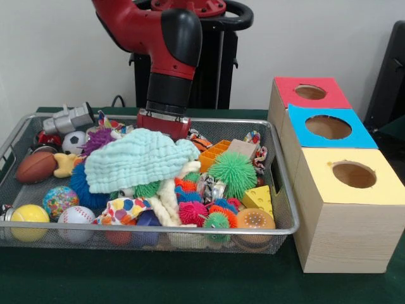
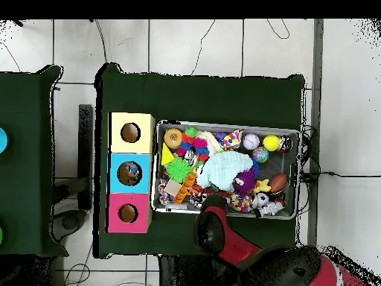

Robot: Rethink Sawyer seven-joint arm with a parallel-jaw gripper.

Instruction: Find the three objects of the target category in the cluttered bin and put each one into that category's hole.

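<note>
The silver wire-mesh bin [image 1: 190,232] sits on the green table, packed with toys; it also shows in the overhead view [image 2: 298,171]. My gripper [image 1: 163,124] reaches down into the bin's far side, behind a mint-green cloth [image 1: 136,159] that hides its tip. In the overhead view the gripper [image 2: 213,199] is at the bin's near edge. Three wooden boxes with round holes stand beside the bin: red-topped [image 1: 310,92], blue-topped [image 1: 328,127], yellow-topped [image 1: 354,175]. In the bin lie a green spiky ball [image 1: 233,171], a cheese wedge [image 1: 258,198], a football [image 1: 36,166], a baseball [image 1: 76,216] and a yellow ball [image 1: 28,215].
More toys fill the bin: a soccer ball [image 1: 74,140], a grey toy [image 1: 68,119], an orange ball [image 1: 253,220], a pink spiky ball [image 1: 192,212] and a white rope [image 1: 166,199]. The boxes stand close against the bin's side. The black pedestal [image 1: 209,57] is behind.
</note>
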